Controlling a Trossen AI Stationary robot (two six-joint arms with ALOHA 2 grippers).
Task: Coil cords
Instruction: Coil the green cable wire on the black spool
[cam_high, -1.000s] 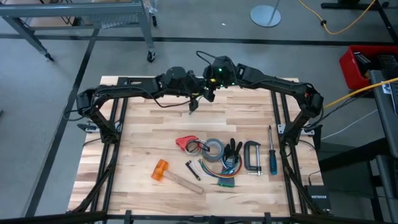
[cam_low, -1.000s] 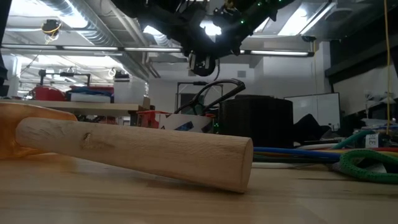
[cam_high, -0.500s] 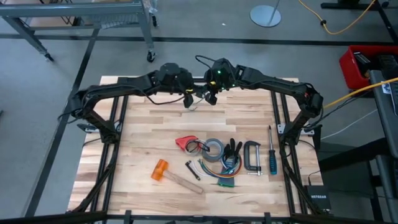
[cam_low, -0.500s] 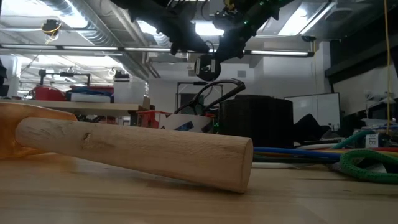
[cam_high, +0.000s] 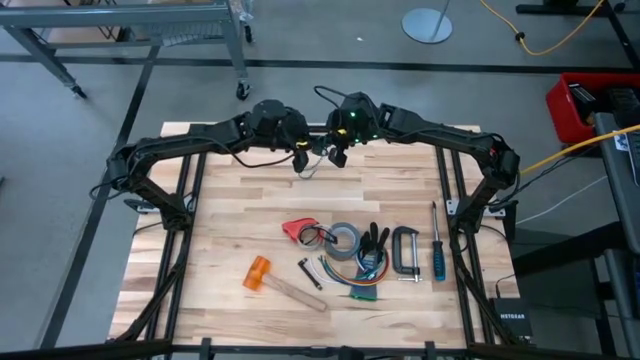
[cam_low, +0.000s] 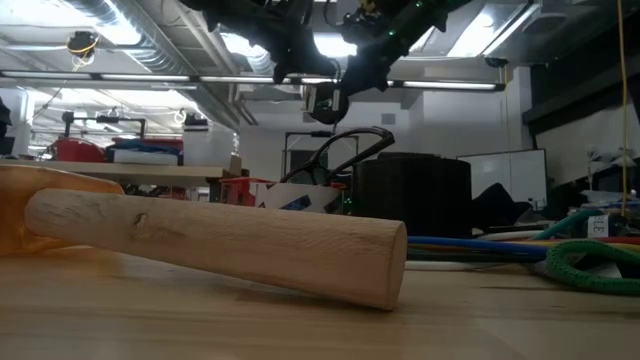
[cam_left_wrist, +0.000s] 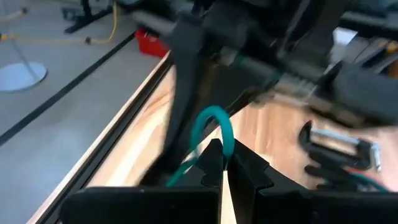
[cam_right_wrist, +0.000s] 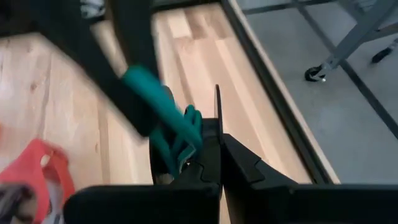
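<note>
Both arms meet above the far middle of the table. The cord shows as a thin teal-green strand. In the left wrist view it arches in a small loop over the shut fingertips of my left gripper. In the right wrist view the cord runs as a blurred teal band down to the shut fingers of my right gripper. The two grippers hang a short way apart, well above the boards. The rest of the cord and its end piece are hidden by the arms. My left gripper pinches the cord between its two shut fingertips, right below the loop's foot. The loop stands up past the fingertips and is clear of the table. My right gripper has a bunch of teal cord at its shut fingertips, on one side of them. The fingers slant down toward the table, and the cord is clear of the boards.
On the near half of the table lie a red tool, a tape roll, a C-clamp, a screwdriver, coloured wires and an orange-headed hammer. Its wooden handle fills the low view.
My left gripper has risen and drawn a little toward the table's far left, rolling at the wrist, and stays shut on the cord. My right gripper has kept its place.
</note>
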